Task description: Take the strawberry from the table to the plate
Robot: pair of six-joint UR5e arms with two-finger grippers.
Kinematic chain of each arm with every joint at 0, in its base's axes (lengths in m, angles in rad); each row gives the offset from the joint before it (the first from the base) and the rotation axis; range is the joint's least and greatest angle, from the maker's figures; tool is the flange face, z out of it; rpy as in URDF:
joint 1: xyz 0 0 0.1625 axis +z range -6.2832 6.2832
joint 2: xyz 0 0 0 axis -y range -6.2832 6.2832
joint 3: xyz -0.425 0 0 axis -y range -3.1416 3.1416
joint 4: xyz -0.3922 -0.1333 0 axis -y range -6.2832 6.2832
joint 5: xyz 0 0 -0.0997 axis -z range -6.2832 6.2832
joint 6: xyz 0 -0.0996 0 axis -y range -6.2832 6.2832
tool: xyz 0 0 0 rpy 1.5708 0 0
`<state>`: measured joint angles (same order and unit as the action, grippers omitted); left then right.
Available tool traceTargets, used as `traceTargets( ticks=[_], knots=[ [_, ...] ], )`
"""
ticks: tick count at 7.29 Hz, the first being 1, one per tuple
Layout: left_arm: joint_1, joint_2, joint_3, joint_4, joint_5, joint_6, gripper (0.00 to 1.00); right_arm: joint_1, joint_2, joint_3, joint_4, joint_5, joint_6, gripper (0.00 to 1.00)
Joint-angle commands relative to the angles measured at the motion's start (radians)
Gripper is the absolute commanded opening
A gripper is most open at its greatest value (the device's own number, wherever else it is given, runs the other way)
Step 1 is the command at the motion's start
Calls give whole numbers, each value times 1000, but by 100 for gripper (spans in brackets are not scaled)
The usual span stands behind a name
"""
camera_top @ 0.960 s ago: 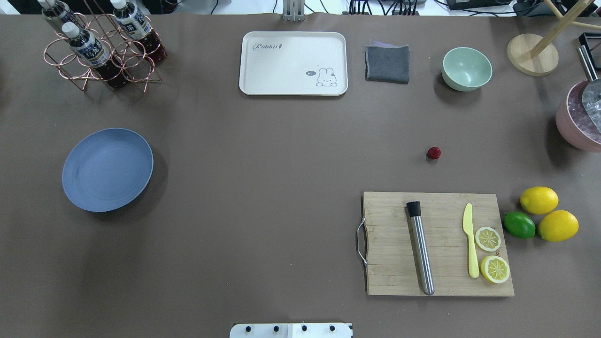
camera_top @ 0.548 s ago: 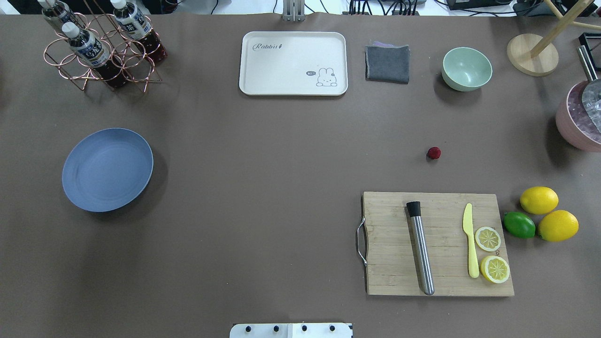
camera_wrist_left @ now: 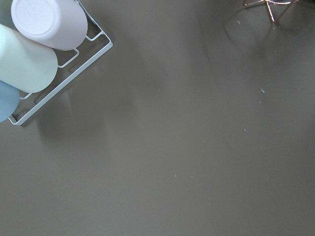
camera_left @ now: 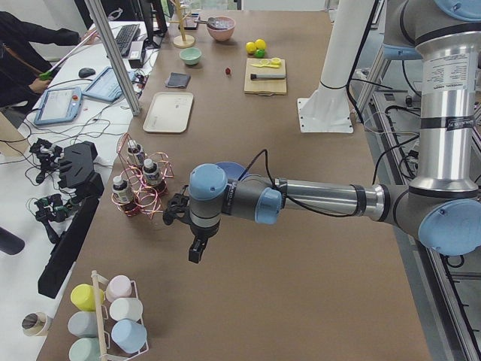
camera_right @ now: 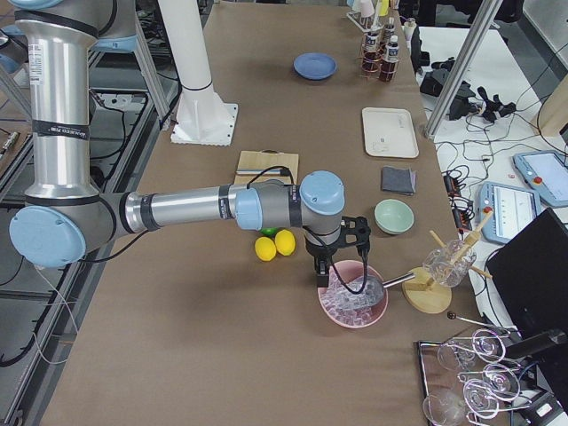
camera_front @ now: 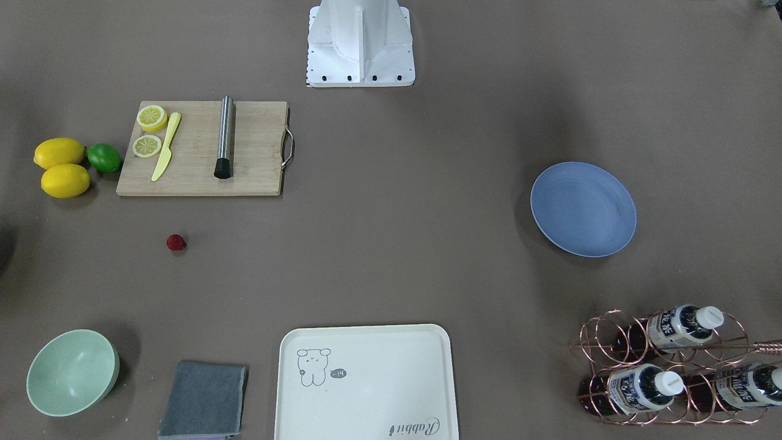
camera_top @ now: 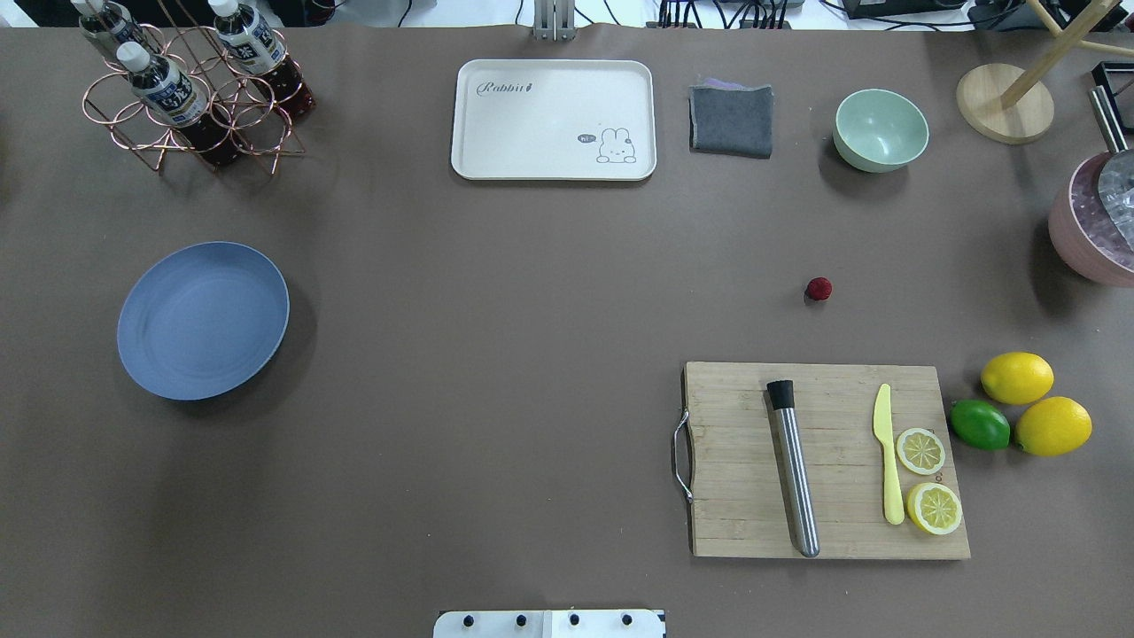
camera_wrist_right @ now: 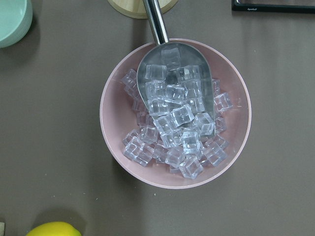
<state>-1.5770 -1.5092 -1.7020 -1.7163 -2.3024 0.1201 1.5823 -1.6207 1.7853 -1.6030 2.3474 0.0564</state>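
The strawberry [camera_top: 819, 288] [camera_front: 176, 242] is a tiny dark red berry lying alone on the brown table [camera_top: 532, 354], just beyond the cutting board on the right half. The blue plate [camera_top: 203, 320] [camera_front: 583, 209] sits empty on the far left side. My left gripper [camera_left: 195, 252] shows only in the exterior left view, hanging over the table's left end, away from the plate; I cannot tell if it is open. My right gripper [camera_right: 320, 269] shows only in the exterior right view, above a pink ice bowl [camera_wrist_right: 175, 113]; its state I cannot tell either.
A wooden cutting board [camera_top: 824, 461] carries a metal muddler, a yellow knife and lemon slices. Two lemons [camera_top: 1016, 377] and a lime lie right of it. A cream tray [camera_top: 554, 120], grey cloth [camera_top: 731, 120], green bowl [camera_top: 880, 129] and bottle rack [camera_top: 190, 89] line the back.
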Motion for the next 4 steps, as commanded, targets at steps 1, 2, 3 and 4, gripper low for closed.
traceTargets(
  ticks=[1,2,3,4],
  knots=[
    [0,-9,-11,-3,-56,-72,98,-7,2,14,0,9,11,100],
    [21,-25,-13,-53,-122,-182,98,-30,8,28,0,12,13,100],
    [96,-28,-15,-177,-153,-311,98,-33,10,32,0,13,16,100],
    [205,-26,-10,-316,-158,-461,98,-33,12,42,0,13,66,100]
  ],
)
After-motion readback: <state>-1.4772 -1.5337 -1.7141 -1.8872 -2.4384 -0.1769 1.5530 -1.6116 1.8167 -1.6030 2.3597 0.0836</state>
